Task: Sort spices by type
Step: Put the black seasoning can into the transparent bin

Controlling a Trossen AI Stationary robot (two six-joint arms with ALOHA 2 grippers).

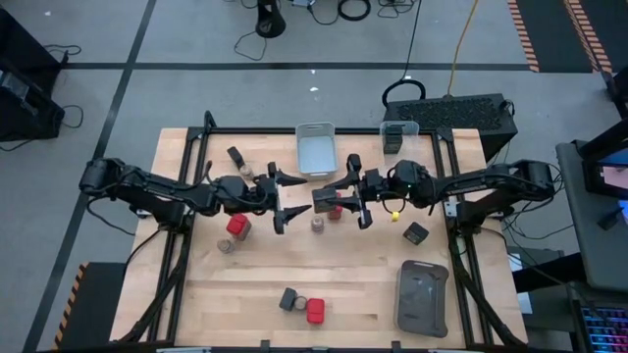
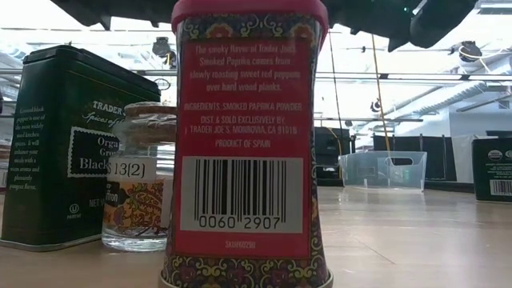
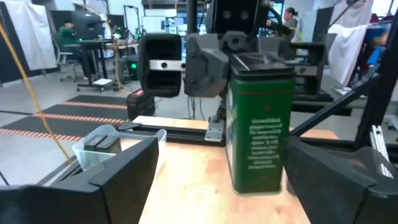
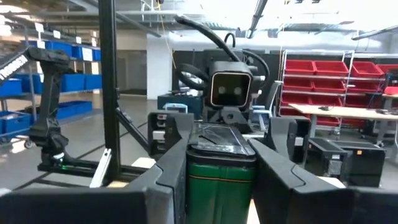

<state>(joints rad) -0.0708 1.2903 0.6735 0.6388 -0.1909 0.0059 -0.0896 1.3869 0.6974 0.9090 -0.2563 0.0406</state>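
My right gripper (image 1: 332,199) hangs over the middle of the table, shut on a dark green spice tin (image 3: 260,124). My left gripper (image 1: 285,201) faces it from the table's left. It is open, and its fingers (image 3: 124,174) stand wide on either side of the tin without touching it. Other spices stand on the table: a red-capped one (image 1: 238,226), a tan-topped jar (image 1: 226,245) and a dark one (image 1: 235,155) at the left. In front of the low camera stand a red one (image 2: 244,136), a jar (image 2: 140,184) and a dark green tin (image 2: 60,144). My right gripper pinches the green tin between its two fingers by two opposite side walls (image 4: 198,183), up near the lid. The fingers come level from the table's right side. The tin stands upright in the hold, its bottom (image 3: 255,186) clear of the table.
A grey bin (image 1: 316,147) and a clear bin (image 1: 397,135) stand at the far edge, and a flat dark grey tray (image 1: 422,297) lies near right. A jar (image 1: 318,224) and a red spice (image 1: 336,211) sit under the grippers. Another dark tin (image 1: 416,232) stands at the right.
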